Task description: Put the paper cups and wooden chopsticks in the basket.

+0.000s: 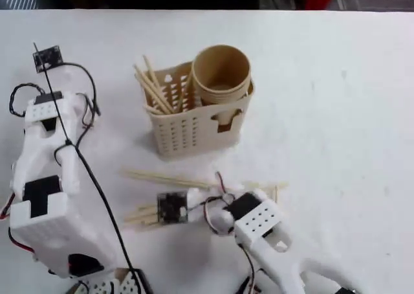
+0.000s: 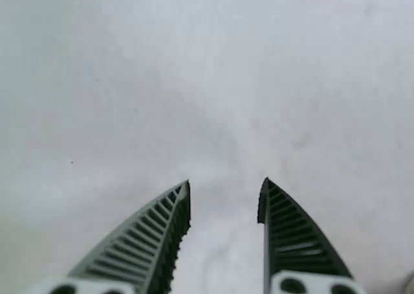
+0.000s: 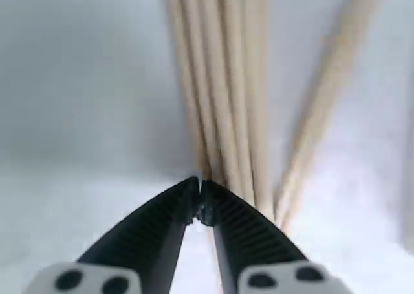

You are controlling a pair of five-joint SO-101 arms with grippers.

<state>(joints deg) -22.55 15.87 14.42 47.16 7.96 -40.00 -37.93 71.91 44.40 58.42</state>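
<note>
Your right gripper (image 3: 200,193) had its jaws closed down to a sliver. It seemed to be pinching one stick at the edge of the loose chopsticks (image 3: 226,100), which lay in a fanned bundle on the table (image 1: 336,113) in front of the basket (image 1: 194,132). The paper cups (image 1: 221,74) stood stacked inside the basket, beside a sheaf of chopsticks (image 1: 155,90) leaning in its other side. Your left gripper (image 2: 226,182) hung over bare table, jaws well apart, holding nothing. The step in hand looked like lifting that one stick. The grip sat near its end, so I judged it likely to droop or swivel. You needed to raise it slowly and clear its neighbours so they did not roll. Then you had to tip it upright over the sheaf's side of the basket before letting go.
</note>
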